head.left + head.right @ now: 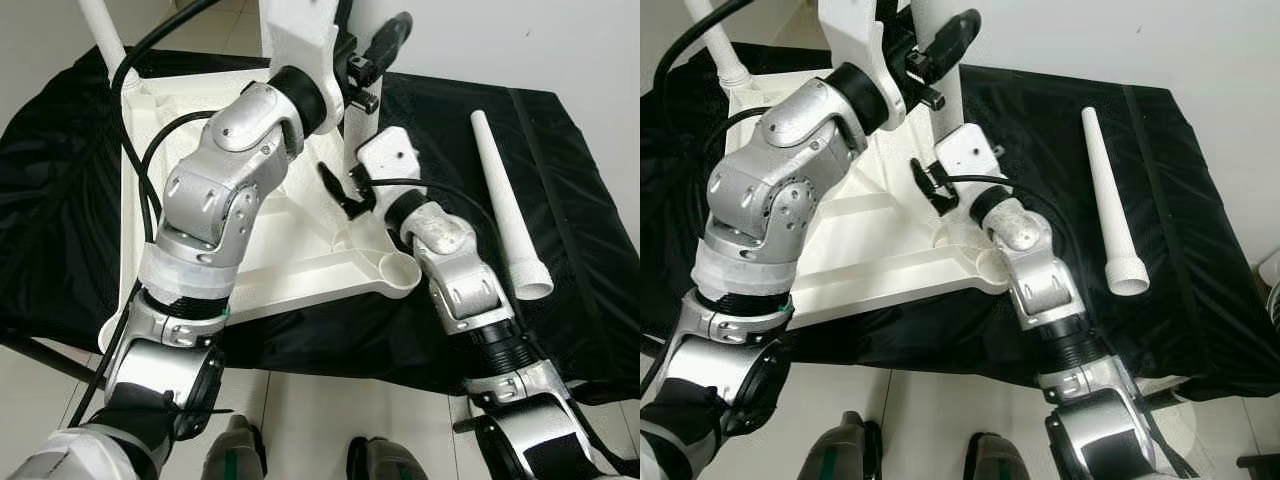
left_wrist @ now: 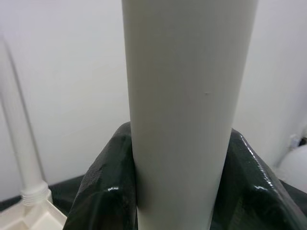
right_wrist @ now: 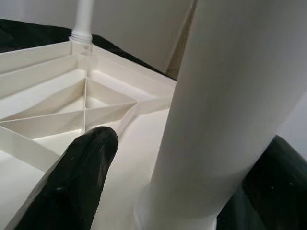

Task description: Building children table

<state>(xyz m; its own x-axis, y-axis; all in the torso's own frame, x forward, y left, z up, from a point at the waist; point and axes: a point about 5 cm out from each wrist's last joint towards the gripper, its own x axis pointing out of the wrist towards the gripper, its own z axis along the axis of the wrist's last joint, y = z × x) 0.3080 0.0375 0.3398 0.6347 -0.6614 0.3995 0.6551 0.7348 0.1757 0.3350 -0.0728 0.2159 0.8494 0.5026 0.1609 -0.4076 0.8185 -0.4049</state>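
A white table top (image 1: 290, 270) lies upside down on a black cloth (image 1: 580, 200). One white leg (image 1: 100, 25) stands fixed in its far left corner. A second leg (image 1: 940, 110) stands upright at the far right corner. My left gripper (image 1: 365, 65) is shut on this leg high up, and in the left wrist view the leg (image 2: 187, 120) sits tight between both fingers (image 2: 100, 191). My right gripper (image 1: 350, 195) straddles the leg's base, open. One finger (image 3: 81, 177) stands apart from the leg (image 3: 225, 120). A third leg (image 1: 505, 200) lies loose on the cloth at the right.
An empty round socket (image 1: 402, 270) shows at the table top's near right corner. The cloth's front edge hangs near my feet (image 1: 235, 455) on the pale tiled floor. A white wall rises close behind the cloth.
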